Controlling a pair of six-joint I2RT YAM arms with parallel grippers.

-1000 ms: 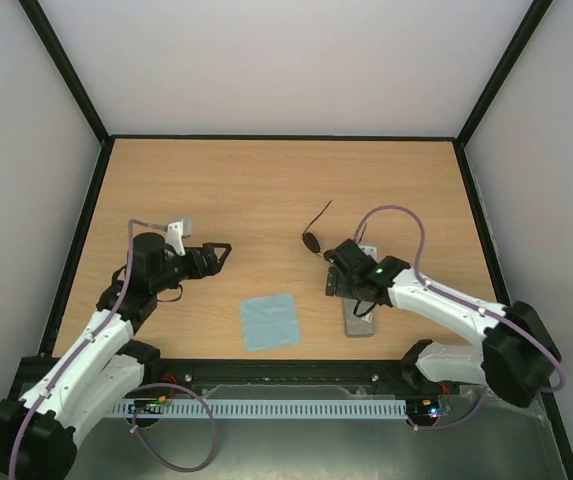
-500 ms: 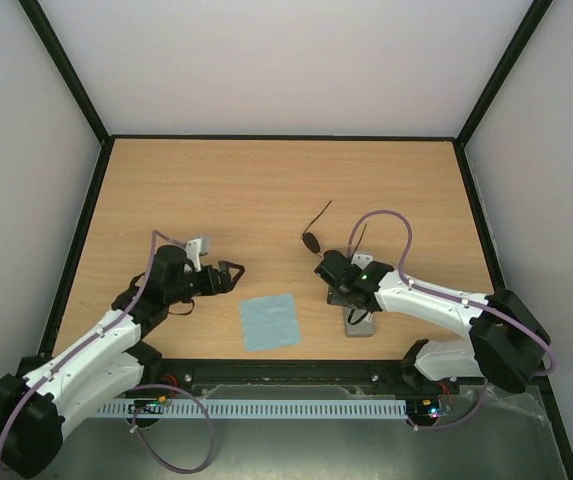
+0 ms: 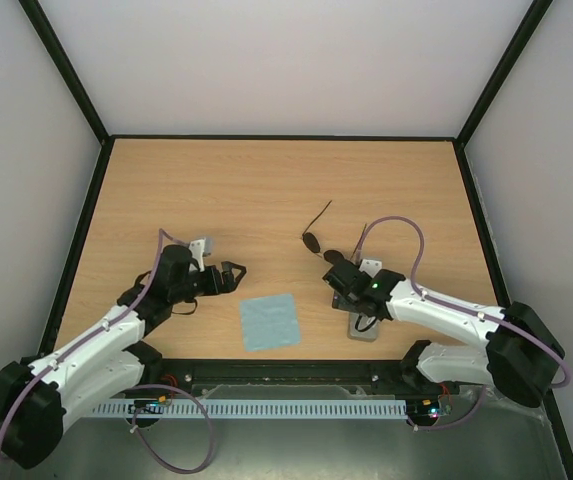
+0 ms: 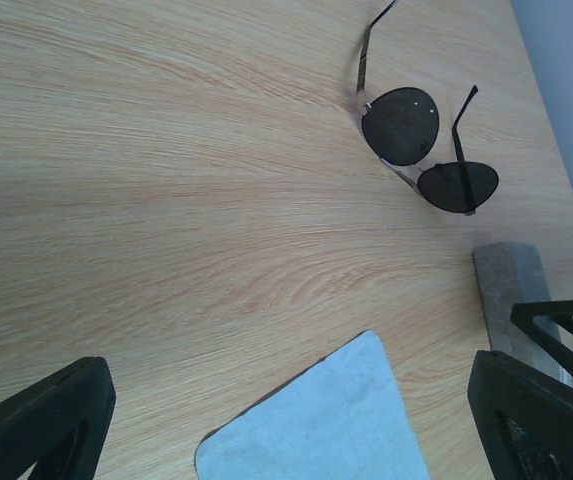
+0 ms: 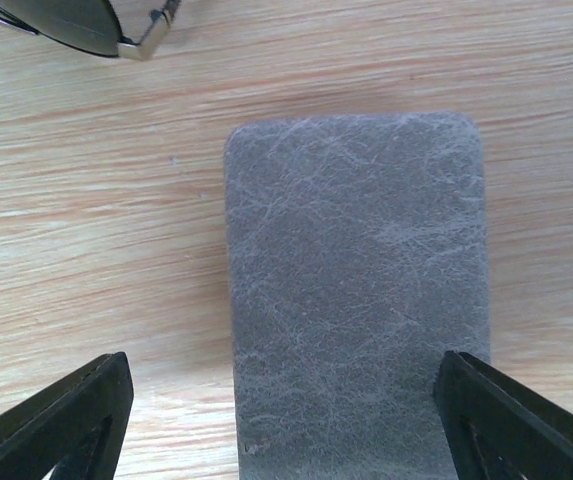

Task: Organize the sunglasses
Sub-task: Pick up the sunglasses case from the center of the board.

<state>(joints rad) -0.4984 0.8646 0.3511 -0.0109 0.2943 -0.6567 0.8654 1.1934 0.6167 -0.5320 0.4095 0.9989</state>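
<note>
Item one, your left gripper [image 3: 234, 273] [image 4: 288, 372]: jaws spread as wide as they go, holding nothing, hanging over bare table [image 3: 216, 190] at 10 o'clock from the cloth [image 3: 269, 321]. Item two, your right gripper [image 3: 338, 275] [image 5: 284, 365]: jaws spread, nothing pinched, poised over the far end of the grey case [image 3: 363, 328] with one finger outside its left edge and the other over its right edge; you cannot tell whether that finger touches. Item three, the sunglasses [image 3: 314, 241] [image 4: 426, 150]: lying flat on the table right of centre, just at 11 o'clock from the case and touched by neither gripper. From above, the row of two lenses runs along the 10-to-4 o'clock line, and both temple arms are unfolded, pointing toward 1 o'clock at the far edge. Views compared: your left wrist camera gives the whole pair, both dark lenses and both slim arms, with the cloth [image 4: 316, 425] at 6 o'clock and a corner of the case [image 4: 511, 285] at 4 o'clock. The overhead camera hides much of the case under the right arm. Your right wrist camera fills with the closed case [image 5: 356, 290], its long axis running 12 to 6 o'clock, and catches only one lens edge and hinge of the sunglasses [image 5: 86, 30] at 11 o'clock.
</note>
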